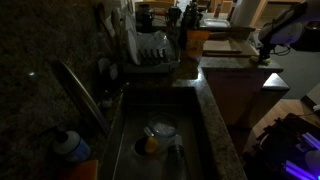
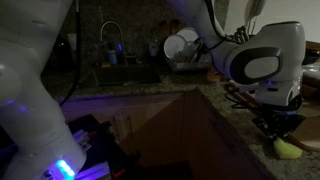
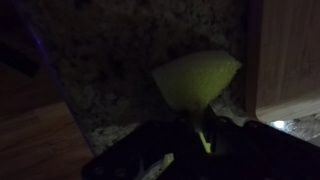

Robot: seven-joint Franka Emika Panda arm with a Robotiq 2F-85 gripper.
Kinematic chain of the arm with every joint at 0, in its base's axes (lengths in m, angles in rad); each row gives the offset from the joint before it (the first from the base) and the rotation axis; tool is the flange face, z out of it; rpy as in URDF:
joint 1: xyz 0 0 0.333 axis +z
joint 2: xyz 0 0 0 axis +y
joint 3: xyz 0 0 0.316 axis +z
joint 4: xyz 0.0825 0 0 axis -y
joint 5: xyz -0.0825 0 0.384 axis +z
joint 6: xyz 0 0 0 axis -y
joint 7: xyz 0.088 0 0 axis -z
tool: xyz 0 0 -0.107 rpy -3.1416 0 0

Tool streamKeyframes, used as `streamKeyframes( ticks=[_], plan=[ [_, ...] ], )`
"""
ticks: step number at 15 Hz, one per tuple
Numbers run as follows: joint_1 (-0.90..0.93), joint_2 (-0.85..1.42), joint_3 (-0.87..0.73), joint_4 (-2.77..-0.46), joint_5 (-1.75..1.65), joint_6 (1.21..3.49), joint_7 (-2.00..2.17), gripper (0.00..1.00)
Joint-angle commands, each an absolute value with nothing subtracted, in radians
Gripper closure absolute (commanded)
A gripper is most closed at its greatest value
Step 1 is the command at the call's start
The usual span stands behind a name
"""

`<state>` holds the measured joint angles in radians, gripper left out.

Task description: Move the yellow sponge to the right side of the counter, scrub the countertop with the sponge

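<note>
Your claw (image 3: 200, 138) is clenched on the yellow sponge (image 3: 196, 80), jaws pinching its near end so the block fans out wide beyond them. Sponge: pale yellow-green, soft, one corner pointing right, brighter where it is squeezed. Light is dim and the sponge's surface texture is not readable. It is low over the counter (image 3: 110, 60), dark speckled granite, just left of a wooden board (image 3: 285, 60), with a narrow strip of stone between the two. Whether it presses flat on the stone, you cannot tell from the wrist view. In an exterior view the claw (image 2: 280, 128) hangs over the right end of the counter (image 2: 185, 92), the sponge (image 2: 290, 148) a pale lump right under it. Count: one sponge, one claw, one board. In an exterior view, nearer and left of the arm: one sink (image 1: 150, 108), one orange-yellow lump (image 1: 150, 145) in it, one dish rack (image 1: 165, 62) beyond. Plates in the rack are too dark to count.
</note>
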<state>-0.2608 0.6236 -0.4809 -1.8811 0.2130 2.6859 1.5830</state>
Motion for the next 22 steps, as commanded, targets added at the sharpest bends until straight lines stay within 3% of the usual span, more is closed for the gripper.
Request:
streamKeyframes(
  ticks=[1,4,10,15,20,22],
  plan=[
    [-0.272,0.623,-0.470,-1.877,0.201,2.685,1.591,0.96],
    [-0.297,0.609,-0.374,-1.894,0.226,2.665,1.487,0.96],
    [-0.150,0.572,-0.482,-2.007,0.130,2.781,1.590,0.96],
    [-0.139,0.515,-0.499,-2.040,0.133,2.842,1.597,0.96],
    [0.081,0.431,-0.604,-2.226,0.024,3.185,1.623,0.96],
    [-0.040,0.349,-0.408,-2.249,0.128,3.078,1.497,0.96]
  ],
)
